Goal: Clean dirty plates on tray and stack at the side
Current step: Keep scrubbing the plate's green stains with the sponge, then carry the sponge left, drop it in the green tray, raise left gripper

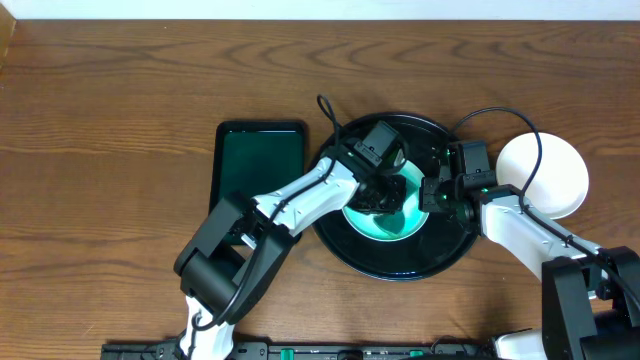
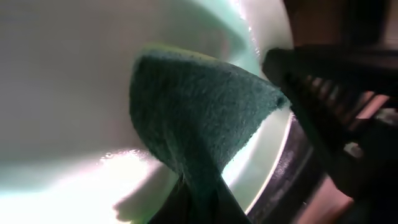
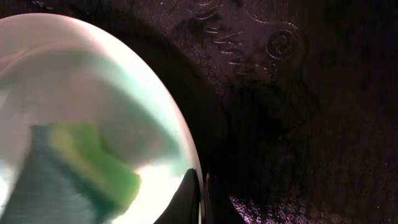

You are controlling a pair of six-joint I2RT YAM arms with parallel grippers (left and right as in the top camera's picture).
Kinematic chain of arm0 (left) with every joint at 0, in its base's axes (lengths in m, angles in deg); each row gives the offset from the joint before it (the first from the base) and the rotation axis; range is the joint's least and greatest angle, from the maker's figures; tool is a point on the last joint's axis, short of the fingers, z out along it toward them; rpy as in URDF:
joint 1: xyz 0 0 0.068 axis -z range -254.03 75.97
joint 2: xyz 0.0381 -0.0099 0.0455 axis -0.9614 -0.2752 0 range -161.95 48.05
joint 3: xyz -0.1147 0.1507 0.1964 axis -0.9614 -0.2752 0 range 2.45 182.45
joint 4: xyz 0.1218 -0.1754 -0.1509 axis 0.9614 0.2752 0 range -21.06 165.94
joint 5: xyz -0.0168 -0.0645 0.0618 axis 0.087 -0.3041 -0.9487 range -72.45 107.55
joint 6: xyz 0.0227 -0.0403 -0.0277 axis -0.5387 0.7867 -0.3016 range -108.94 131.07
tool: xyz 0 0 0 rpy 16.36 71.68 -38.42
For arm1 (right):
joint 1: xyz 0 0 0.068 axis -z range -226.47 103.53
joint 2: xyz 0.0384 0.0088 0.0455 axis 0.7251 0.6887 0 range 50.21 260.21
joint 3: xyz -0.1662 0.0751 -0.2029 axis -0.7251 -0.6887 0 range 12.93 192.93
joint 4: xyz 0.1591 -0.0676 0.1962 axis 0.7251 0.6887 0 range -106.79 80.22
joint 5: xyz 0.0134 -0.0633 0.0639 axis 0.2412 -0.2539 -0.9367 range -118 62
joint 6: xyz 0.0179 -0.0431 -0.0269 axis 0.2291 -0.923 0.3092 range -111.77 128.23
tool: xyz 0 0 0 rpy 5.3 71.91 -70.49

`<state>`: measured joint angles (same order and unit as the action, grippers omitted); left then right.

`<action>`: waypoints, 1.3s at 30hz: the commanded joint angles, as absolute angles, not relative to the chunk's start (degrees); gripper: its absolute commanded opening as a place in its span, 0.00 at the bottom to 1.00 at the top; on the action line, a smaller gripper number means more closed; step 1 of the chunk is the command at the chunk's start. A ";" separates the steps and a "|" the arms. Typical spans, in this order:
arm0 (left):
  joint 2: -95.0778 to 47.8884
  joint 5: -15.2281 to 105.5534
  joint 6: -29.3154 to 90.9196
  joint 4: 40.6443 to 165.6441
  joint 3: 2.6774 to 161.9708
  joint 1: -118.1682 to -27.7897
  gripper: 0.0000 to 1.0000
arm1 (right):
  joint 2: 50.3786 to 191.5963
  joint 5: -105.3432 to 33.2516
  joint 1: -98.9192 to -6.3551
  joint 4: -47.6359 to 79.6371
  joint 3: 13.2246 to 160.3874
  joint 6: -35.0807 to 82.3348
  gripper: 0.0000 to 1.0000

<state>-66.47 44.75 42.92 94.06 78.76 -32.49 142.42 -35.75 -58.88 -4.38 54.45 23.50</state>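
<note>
Left wrist view: the left tool [image 2: 198,202] is clamped tight on a dark green sponge [image 2: 199,118], whose free end hangs just above the bowl of a plate [image 2: 62,74]. In the right wrist view the right tool [image 3: 200,193] is pinched down on that plate's rim, one finger above and one below, apparently to hold it steady. So the step in hand looks like the end of scrubbing, with one arm bracing and the other done wiping. Next, the sponge should be put down, and then the braced plate must be lifted over the raised rim of the black tray [image 1: 400,268] and set down at the side; the thin edge grip could slip on a wet, glossy surface. The plate is shallow, round and shiny, white with a pale mint tint and strong glare. I see no clear smear on its visible parts, though the sponge and arms hide much of it. It lies inside the tray, right of the middle of the desk [image 1: 120,120]. A white plate [image 1: 555,175] sits just beside the tray toward the desk's right edge, and a green tray [image 1: 260,160] lies toward the left edge.
</note>
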 commanded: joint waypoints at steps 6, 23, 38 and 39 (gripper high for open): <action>-52.98 46.45 39.47 98.17 79.07 -41.80 0.08 | 142.72 -39.03 -59.45 -4.16 54.38 23.39 0.01; -50.03 17.82 31.99 122.08 78.13 -63.37 0.08 | 142.72 -39.03 -59.45 -4.16 54.38 23.39 0.01; -50.05 14.89 31.03 112.05 65.73 -64.29 0.08 | 142.72 -39.03 -59.45 -4.16 54.38 23.39 0.01; -50.05 14.91 31.05 112.05 65.73 -64.38 0.08 | 142.72 -39.03 -59.45 -4.16 54.38 23.39 0.01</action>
